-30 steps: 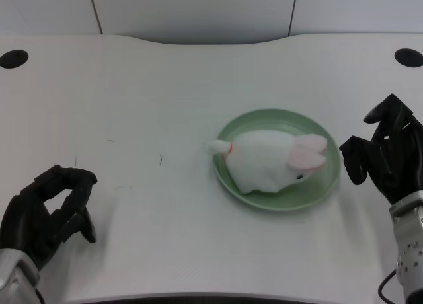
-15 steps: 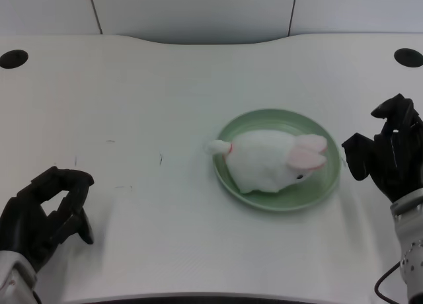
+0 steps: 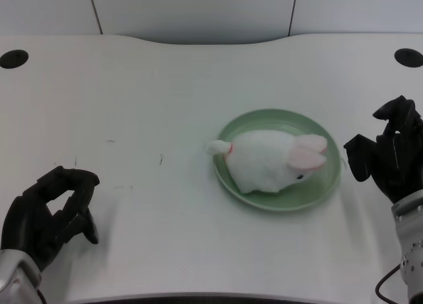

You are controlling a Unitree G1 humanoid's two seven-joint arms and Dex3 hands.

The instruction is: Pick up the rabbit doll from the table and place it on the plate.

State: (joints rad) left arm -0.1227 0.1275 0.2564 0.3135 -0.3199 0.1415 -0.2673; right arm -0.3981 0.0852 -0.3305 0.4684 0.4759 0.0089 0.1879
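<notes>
Rabbit doll point(image 3: 268, 162) lies on its side inside the green plate point(image 3: 264, 201), body resting on the plate's floor, pink ears toward the plate's far-right side, small tail poking out over the rim on the side facing the left robot hand point(image 3: 46, 211). The doll is fully supported by the plate; only the tail overhangs the counter point(image 3: 165, 92). Plate and doll sit well apart from the left robot hand, off to its right and somewhat farther from the robot's body. Left robot hand is low at the near edge of the counter, fingers curled loosely inward toward the thumb with a gap visible between them; nothing is in its grasp and it touches neither doll nor plate. Judgement on progress: the placing step looks complete, since the doll is on the plate and released. Nothing appears left of the task itself beyond, perhaps, the arm settling into a rest pose. A few faint dark marks point(image 3: 160, 159) show on the counter between the hand and the plate; no other objects near either.
</notes>
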